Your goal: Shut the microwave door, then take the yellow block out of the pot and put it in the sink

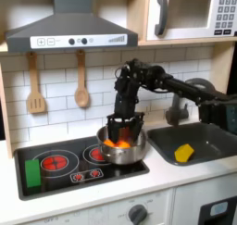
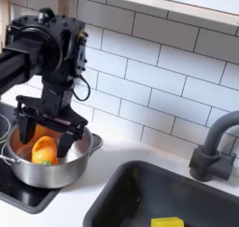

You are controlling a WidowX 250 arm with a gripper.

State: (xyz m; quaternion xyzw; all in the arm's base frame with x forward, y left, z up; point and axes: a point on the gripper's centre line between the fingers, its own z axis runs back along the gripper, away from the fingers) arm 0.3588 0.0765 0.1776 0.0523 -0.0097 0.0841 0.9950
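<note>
- The round shiny silver metal pot [image 1: 124, 152] sits low in the middle of the first exterior view on the black stove top [image 1: 56, 164], just right of the red ring burner nearest the sink; in the second exterior view the pot [image 2: 47, 165] is at the lower left.
- Inside the pot lies an orange piece [image 2: 43, 149], rounded and bright, resting against the inner wall; in the first exterior view it glows orange [image 1: 118, 136] just under the arm's tip.
- The black gripper [image 2: 49, 137] hangs over the pot's mouth with its two fingers [image 2: 25, 130] spread apart, one on each side of the orange piece; whether they touch it I cannot tell, as the view is coarse.
- The dark grey rectangular sink [image 1: 215, 143] fills the lower right of the first exterior view, with a dark curved faucet [image 2: 213, 142] behind it.
- The small yellow chunky block [image 1: 184, 153] lies on the sink's floor; in the second exterior view it shows at the bottom edge [image 2: 168, 221].
- The white microwave door [image 1: 185, 13], with dark window and grey bar handle, stands flush with its cabinet at the upper right.
</note>
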